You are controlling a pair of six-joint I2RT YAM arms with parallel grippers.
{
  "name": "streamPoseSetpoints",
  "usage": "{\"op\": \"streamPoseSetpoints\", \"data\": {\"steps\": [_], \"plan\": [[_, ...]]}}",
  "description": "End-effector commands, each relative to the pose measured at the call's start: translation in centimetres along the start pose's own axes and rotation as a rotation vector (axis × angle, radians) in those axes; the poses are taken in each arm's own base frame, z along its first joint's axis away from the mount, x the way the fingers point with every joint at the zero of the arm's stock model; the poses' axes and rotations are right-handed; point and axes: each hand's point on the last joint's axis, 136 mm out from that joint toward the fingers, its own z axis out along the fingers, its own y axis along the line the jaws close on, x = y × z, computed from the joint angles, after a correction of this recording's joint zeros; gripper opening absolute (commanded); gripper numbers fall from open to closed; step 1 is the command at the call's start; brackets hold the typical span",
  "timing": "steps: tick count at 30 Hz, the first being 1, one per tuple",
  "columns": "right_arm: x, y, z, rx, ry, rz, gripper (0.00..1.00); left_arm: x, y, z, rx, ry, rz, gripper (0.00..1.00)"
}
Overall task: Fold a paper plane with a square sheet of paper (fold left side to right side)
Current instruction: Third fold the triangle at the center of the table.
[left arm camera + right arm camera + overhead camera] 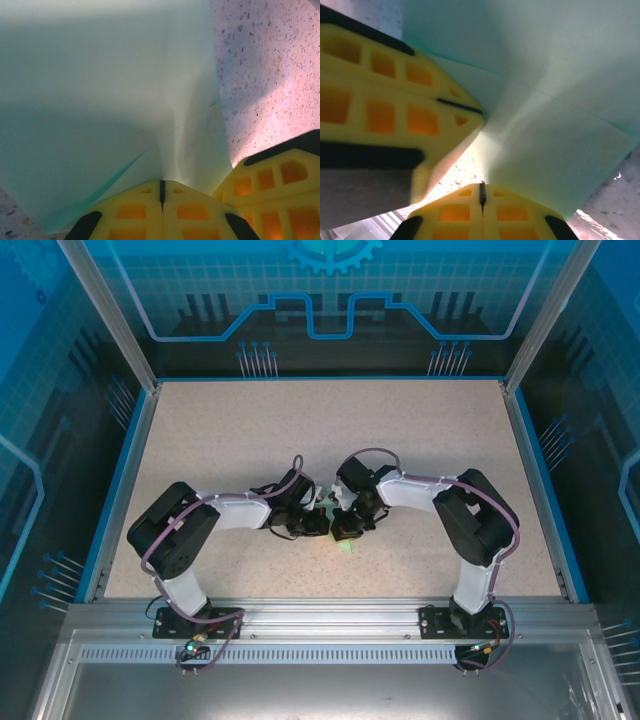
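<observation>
While both arms meet at the table's (420, 440) centre near the front edge, the sheet of paper (347, 548) sits between and under the two wrists, only small mint-green bits poking out in the top view.

Left gripper (310, 524): in its wrist view the yellow fingers are pressed together, seam closed, and the sheet (100, 100) puckers straight into the tips (162, 183), so it reads as pinching the paper's edge. A layered flap shows low on that sheet, so it is already partly folded.

Right gripper (346, 529): same story, jaws closed tight (482, 186), with creases of the sheet (560, 100) running down into the seam. The left gripper's fingers (395, 95) sit just beside it.

Step, my guess: mid-fold, both pinching neighbouring spots to carry a flap over. Next needs the left to stay put and the right to move away toward the front right, lay the edge down aligned, then press the crease. The risk is tearing or skewing.

No brand, label or readable writing anywhere; the back panel (320, 300) has only gear and circuit graphics.
</observation>
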Motion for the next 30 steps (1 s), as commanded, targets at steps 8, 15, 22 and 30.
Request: {"op": "streamPoseSetpoints", "data": {"steps": [8,15,22,30], "plan": [[3.4,-2.4,1.1,0.085,0.094,0.05,0.0,1.3,2.8,0.4,-0.117,0.023,-0.001,0.04],[6.5,-3.7,0.4,0.117,0.133,0.071,0.0,1.2,3.1,0.3,-0.139,0.021,0.005,0.04],[10.0,-5.2,-0.1,0.147,0.186,0.096,0.0,1.0,3.1,0.2,-0.146,0.019,0.013,0.04],[7.6,-3.7,-2.4,0.09,0.046,0.032,0.0,-1.0,-0.2,-1.6,-0.069,-0.03,0.036,0.13]]}}
